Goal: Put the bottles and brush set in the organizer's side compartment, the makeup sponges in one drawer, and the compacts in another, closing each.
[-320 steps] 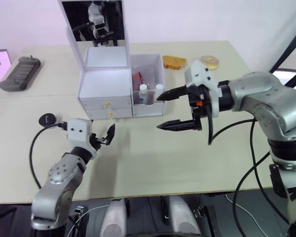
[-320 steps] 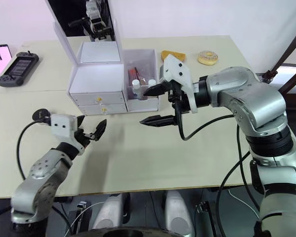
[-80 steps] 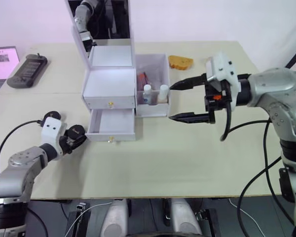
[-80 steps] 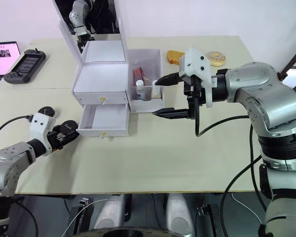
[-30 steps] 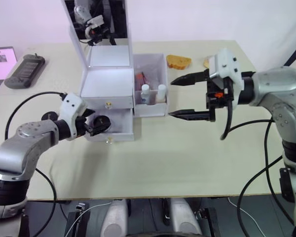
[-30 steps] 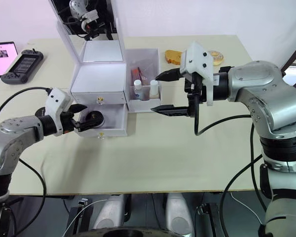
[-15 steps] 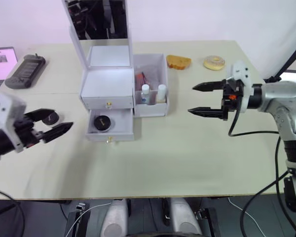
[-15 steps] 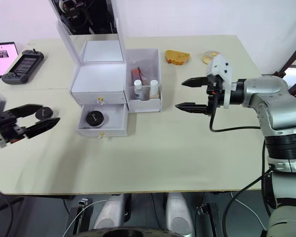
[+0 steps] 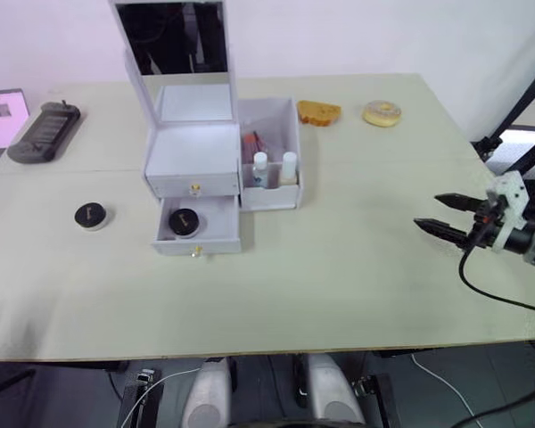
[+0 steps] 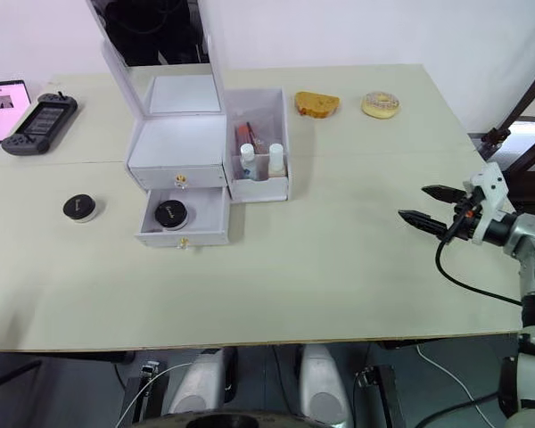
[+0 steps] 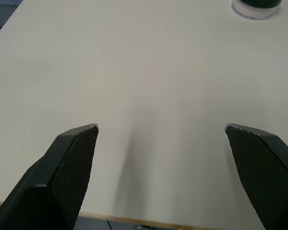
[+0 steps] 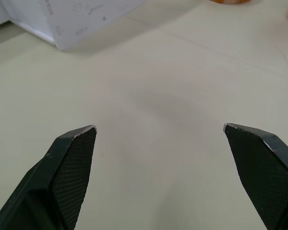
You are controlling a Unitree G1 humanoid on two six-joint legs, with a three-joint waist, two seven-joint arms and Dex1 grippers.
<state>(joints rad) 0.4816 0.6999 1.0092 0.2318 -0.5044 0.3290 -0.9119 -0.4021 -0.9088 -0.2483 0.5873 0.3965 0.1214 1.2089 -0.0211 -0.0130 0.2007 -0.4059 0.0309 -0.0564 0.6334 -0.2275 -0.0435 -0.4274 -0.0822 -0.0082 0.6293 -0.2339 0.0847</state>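
I see lower drawer [image 9: 199, 228] open with one compact [image 9: 185, 221] inside, two bottles [image 9: 275, 167] in side compartment [image 9: 269, 152] — second compact [image 9: 89, 215] loose on table [image 9: 339, 267], donut [image 9: 382, 113] and bread [image 9: 318, 112] far side, both grippers spread wide, empty — left gripper [image 11: 161, 129], right gripper [image 9: 444, 214].

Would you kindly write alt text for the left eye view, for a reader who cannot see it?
A white organizer with a raised mirror lid stands on a beige table, its lower drawer open with one black compact inside; another compact lies to its left. Bottles fill the side compartment, and the open right gripper hovers at the table's right edge.
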